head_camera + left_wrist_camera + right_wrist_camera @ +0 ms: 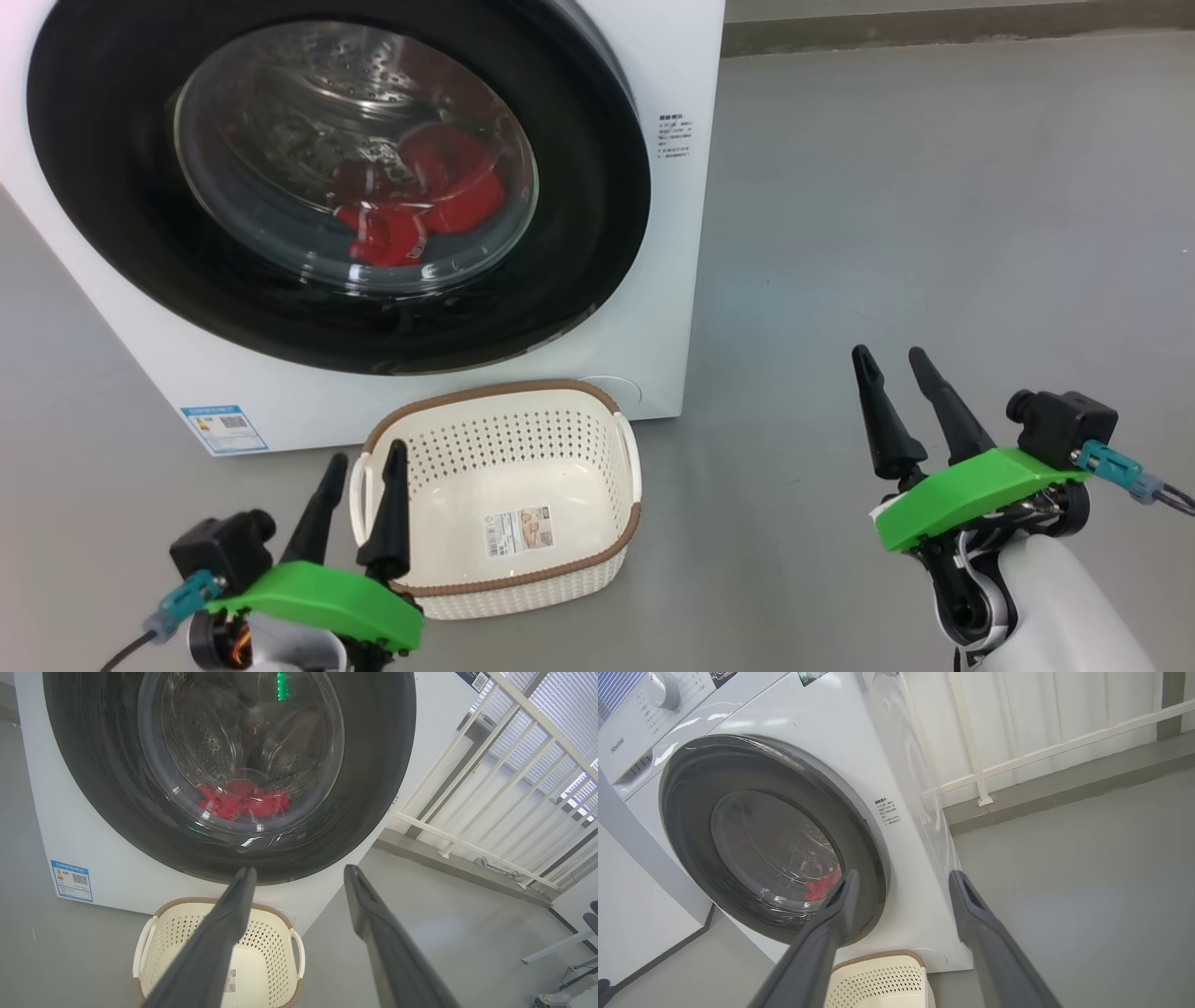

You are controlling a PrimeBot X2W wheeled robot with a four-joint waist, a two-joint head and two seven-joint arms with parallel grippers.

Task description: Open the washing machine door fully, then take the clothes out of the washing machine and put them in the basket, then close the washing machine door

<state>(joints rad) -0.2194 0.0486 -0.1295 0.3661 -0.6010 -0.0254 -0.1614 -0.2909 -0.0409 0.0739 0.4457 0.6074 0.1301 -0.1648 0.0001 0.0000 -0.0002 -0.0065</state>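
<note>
1. Head view: my left gripper [367, 453] and right gripper [889, 355] are both spread and empty, with the basket [495, 390] beside the left.
2. Left wrist view: the door [373, 765] is shut, clothes [243, 802] behind its glass.
3. Right wrist view: opening hasn't begun. Next I'd reach for the door's edge.

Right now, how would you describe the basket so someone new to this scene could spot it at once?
Find the big white washing machine with its round black door. On the grey floor just before its base sits the basket. It alone is small, cream and perforated, with a brown rim and a label sticker inside.
</note>
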